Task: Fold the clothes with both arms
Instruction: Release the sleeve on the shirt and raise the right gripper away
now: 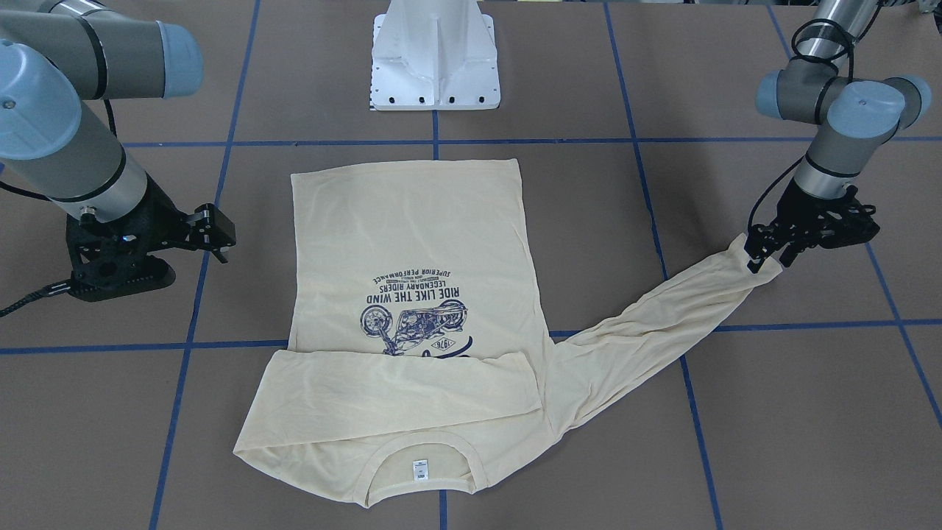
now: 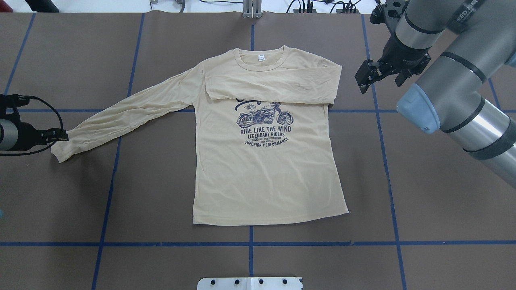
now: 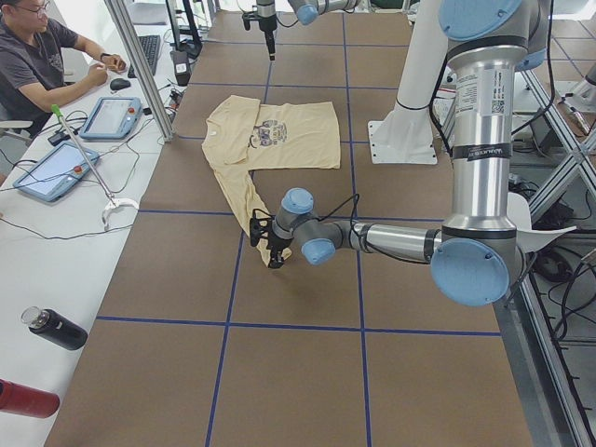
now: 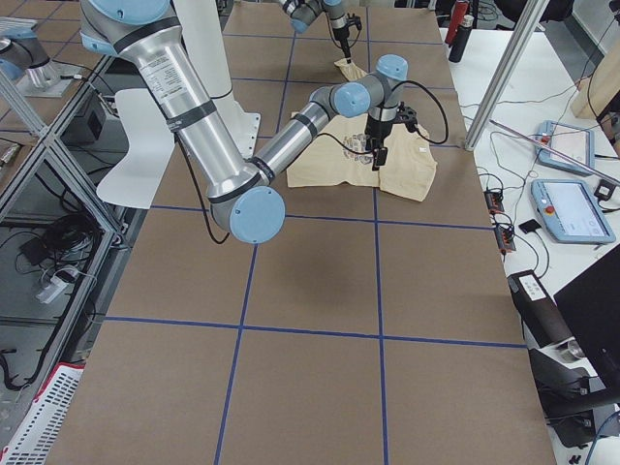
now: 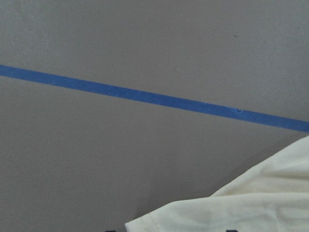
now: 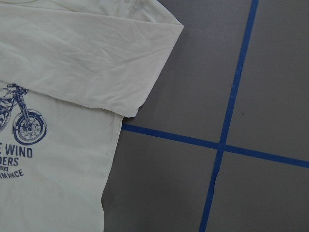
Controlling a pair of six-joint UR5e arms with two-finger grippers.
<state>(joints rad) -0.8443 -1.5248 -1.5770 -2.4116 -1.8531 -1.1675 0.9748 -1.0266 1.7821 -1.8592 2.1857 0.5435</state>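
Shirt cuff in left pincer

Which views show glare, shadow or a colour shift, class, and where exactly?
Overhead exterior: the shirt looks tan, the right arm shows glare on its silver tube, and a soft shadow lies beside the outstretched sleeve. Exterior front-facing: the same shirt reads paler cream, evenly lit. Left wrist-mounted: the blue tape and cuff look slightly soft.
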